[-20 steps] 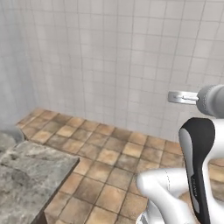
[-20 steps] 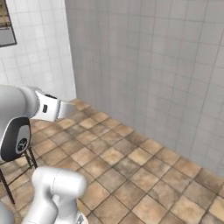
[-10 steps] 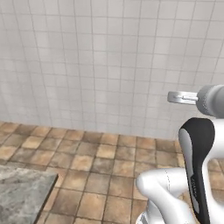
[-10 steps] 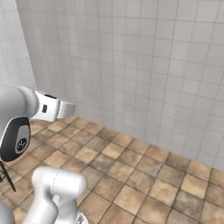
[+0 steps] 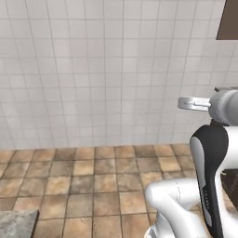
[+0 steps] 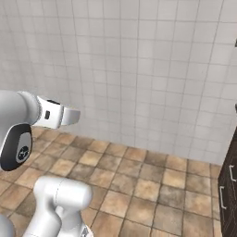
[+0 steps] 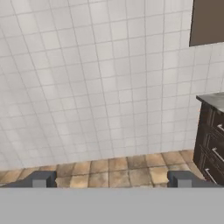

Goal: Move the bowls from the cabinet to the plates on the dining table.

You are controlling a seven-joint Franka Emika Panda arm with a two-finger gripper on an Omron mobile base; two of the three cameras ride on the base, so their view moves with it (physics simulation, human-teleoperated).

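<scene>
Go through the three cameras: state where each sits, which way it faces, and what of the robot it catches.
Left base view: behind the arm's left, facing the white tiled wall and brown tiled floor; white arm at lower right.
Right base view: behind the arm's right, same wall and floor; arm at lower left, dark brown drawer unit at right.
Hand view: on the hand, facing the wall; gripper open, dark fingertips at bottom.
All share wall and floor.

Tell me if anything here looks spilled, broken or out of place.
Nothing stands out. The tiled wall and floor look clean and intact, the drawer unit has its drawers shut, and the tool is open and empty.
</scene>
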